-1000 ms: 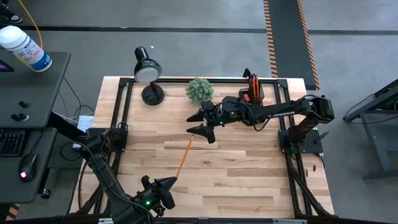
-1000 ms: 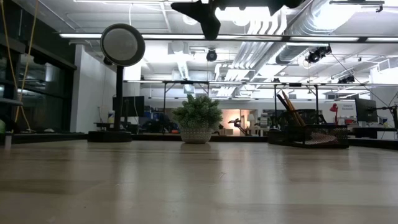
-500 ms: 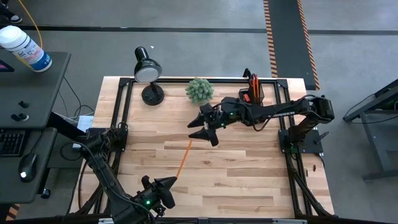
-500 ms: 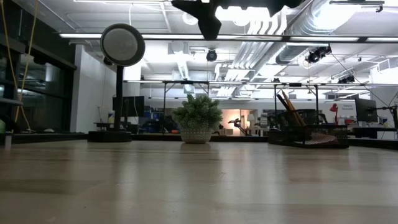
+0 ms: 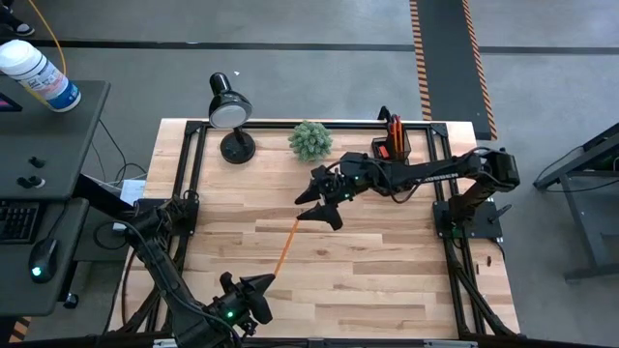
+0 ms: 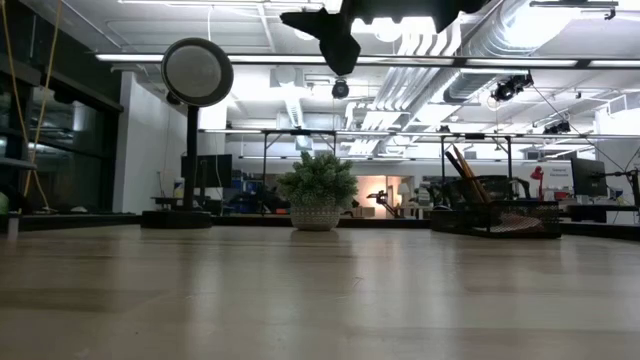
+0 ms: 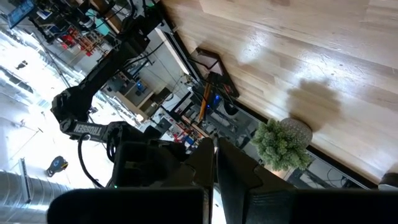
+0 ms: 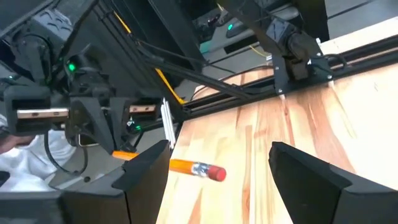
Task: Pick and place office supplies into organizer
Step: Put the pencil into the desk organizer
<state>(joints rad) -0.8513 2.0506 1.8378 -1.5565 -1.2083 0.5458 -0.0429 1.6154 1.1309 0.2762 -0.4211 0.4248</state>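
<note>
The right gripper [image 5: 317, 201] hangs with jaws spread wide above the far end of the orange pencil [image 5: 285, 245] held up over mid-table by the left gripper, likely lining up to straddle it, with the organizer [image 5: 391, 143] far right and the left gripper [image 5: 259, 287] shut near the front edge.

I judge this an industrial robotics lab: exposed ceiling ducts [image 6: 520, 30] and strip lighting overhead, hazard-striped floor tape [image 5: 422, 58], an aluminium-framed wooden table [image 5: 387, 280], further workstations visible behind it.
</note>
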